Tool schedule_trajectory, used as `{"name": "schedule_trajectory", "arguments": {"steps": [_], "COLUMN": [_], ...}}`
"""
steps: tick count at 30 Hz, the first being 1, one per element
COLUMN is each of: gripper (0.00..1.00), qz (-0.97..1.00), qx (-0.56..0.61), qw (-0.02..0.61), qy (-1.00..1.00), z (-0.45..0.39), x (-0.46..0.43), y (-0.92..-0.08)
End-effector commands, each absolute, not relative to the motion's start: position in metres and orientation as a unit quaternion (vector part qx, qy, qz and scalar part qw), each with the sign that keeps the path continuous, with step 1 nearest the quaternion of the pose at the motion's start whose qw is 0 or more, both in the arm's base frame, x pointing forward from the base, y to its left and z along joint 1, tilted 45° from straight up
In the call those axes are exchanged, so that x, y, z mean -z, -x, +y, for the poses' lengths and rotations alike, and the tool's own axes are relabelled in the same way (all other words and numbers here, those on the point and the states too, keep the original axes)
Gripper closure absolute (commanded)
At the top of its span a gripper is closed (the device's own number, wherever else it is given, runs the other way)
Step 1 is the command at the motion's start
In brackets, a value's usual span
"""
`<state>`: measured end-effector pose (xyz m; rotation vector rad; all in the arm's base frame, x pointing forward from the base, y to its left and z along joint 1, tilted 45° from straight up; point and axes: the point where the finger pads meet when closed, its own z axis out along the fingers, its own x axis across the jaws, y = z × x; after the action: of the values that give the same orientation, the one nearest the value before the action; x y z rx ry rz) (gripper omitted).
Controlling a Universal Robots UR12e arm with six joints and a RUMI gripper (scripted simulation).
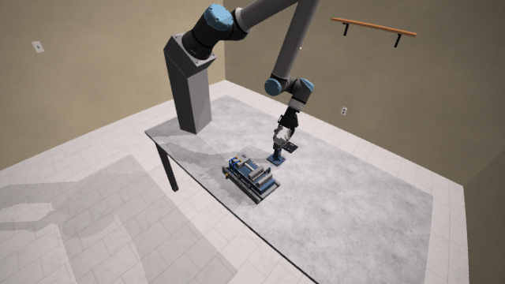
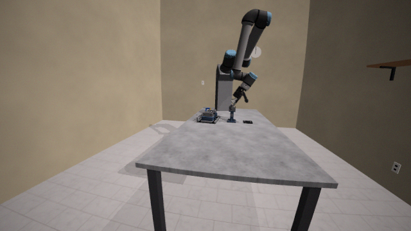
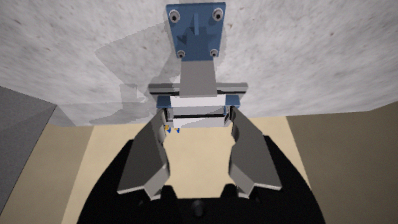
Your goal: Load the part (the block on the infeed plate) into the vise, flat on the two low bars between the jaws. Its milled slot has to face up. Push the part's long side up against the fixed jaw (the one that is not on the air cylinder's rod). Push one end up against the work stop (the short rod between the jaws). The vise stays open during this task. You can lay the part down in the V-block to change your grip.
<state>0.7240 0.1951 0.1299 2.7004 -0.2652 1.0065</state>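
Note:
The part [image 3: 197, 122] [image 1: 278, 143] [image 2: 232, 109], a light block with its slot showing as a dark groove, lies in the grey V-block [image 3: 198, 80] on the blue stand. My gripper [image 1: 279, 138] [image 2: 234, 105] [image 3: 198, 107] is half open and tilted, its fingertips at the two ends of the part, with narrow gaps showing in the wrist view. The vise [image 1: 260, 184] [image 2: 209, 118] stands beside the stand, open; its outer jaw [image 1: 264, 181] and the jaw on the cylinder side [image 1: 256, 173] have nothing visible between them. The work stop is too small to tell.
The black infeed plate [image 1: 291, 147] [image 2: 248, 122] lies on the table on the far side of the stand [image 1: 276, 159] [image 2: 231, 120] [image 3: 195, 42] from the vise, with no block on it. The air cylinder's blue hoses [image 1: 232, 163] rise at the vise's rear end. The robot's pedestal [image 1: 199, 99] stands behind.

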Motion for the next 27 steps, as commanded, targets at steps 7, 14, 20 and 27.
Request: {"name": "schedule_trajectory", "arguments": {"steps": [7, 14, 20, 27], "gripper": [0.49, 0.49, 0.49, 0.49], "qz": [-0.104, -0.109, -0.114, -0.118], "qx": [-0.342, -0.340, -0.338, -0.337], "qw": [0.157, 0.171, 0.186, 0.196], "qy": [-0.921, -0.918, -0.915, -0.913], "z": [0.1958, 0.1960, 0.1962, 0.1964], "x": [-0.1302, -0.1302, -0.1301, -0.1301], "y": [-0.7242, -0.7243, -0.7243, -0.7244]}}
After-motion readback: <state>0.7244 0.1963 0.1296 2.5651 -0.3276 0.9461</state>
